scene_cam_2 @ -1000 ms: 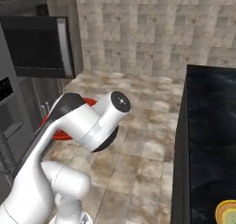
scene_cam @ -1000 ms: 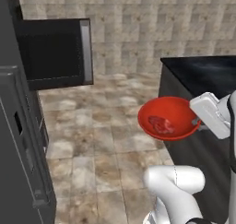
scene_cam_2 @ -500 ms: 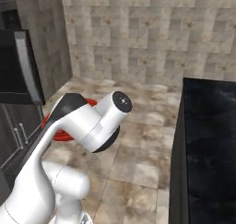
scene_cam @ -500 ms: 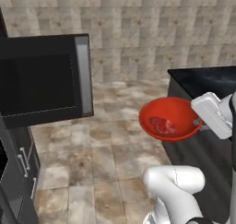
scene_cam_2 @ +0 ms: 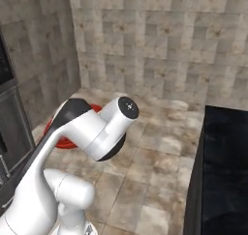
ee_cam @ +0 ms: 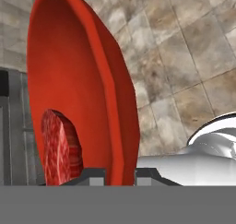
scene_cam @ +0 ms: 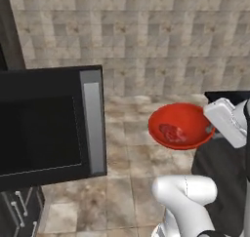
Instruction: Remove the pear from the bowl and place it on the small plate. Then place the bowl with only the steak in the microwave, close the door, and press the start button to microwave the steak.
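No readable text, labels, numbers anywhere.

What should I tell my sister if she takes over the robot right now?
Hand: shut on the rim of the red bowl, carrying it in the air above the tiled floor.
Steak: lying in the bowl, with no pear beside it, so the pear step looks done.
Microwave door: swung open, to the left of the bowl in the left base view.
Left to do: put the bowl inside the microwave, let go, close the door and press start.
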